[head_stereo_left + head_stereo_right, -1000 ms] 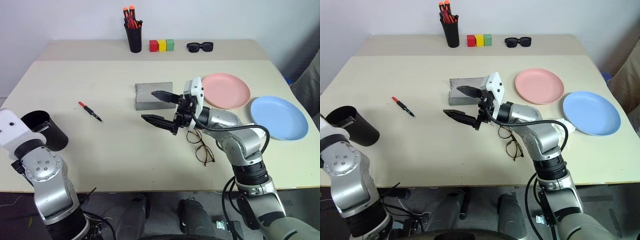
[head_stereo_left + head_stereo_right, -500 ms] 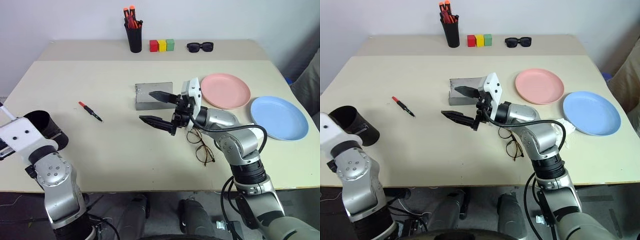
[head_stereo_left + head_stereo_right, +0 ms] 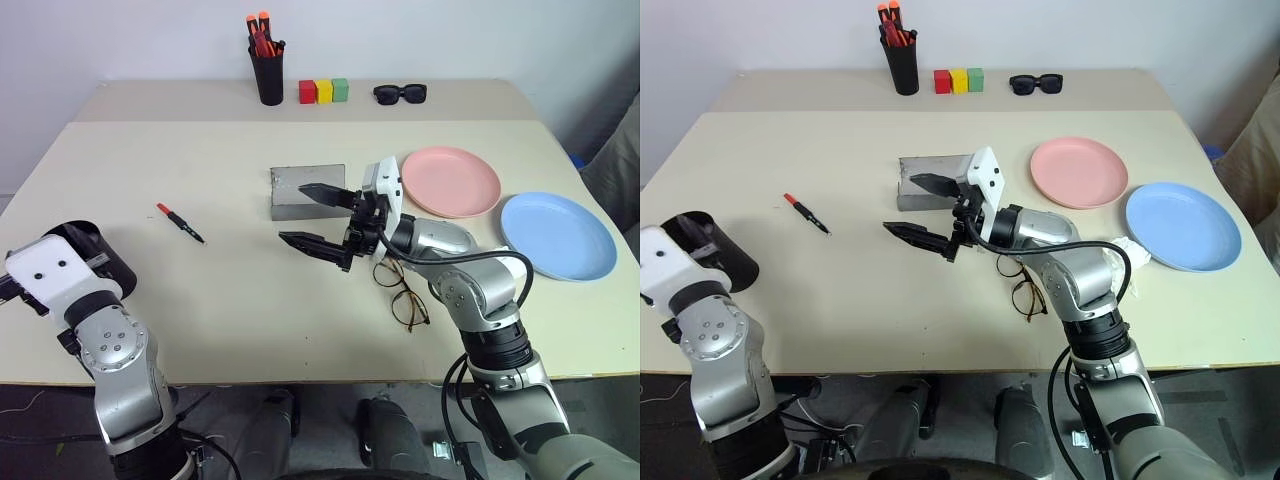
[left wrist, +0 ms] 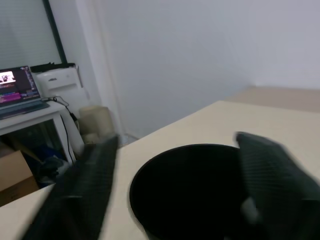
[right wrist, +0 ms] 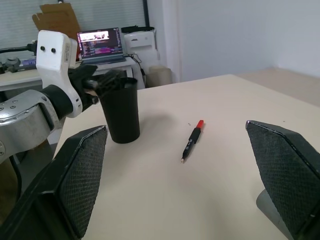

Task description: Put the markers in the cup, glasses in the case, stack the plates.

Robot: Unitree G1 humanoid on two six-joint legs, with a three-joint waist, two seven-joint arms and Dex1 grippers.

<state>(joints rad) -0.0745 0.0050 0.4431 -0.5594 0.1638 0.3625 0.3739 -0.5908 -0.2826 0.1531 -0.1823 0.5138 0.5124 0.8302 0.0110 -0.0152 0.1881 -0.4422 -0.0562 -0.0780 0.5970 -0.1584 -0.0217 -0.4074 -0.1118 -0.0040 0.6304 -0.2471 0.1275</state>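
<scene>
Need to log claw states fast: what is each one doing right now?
Left claw: open, fingers on either side of the black cup, not gripping it.
Right claw: open, holding nothing.

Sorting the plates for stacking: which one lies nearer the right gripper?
The salmon pink plate, just beyond the right gripper; the light blue plate lies farther toward the table's right edge.

A beige table (image 3: pixel 240 300) stands against a plain white wall (image 3: pixel 130 40).
</scene>
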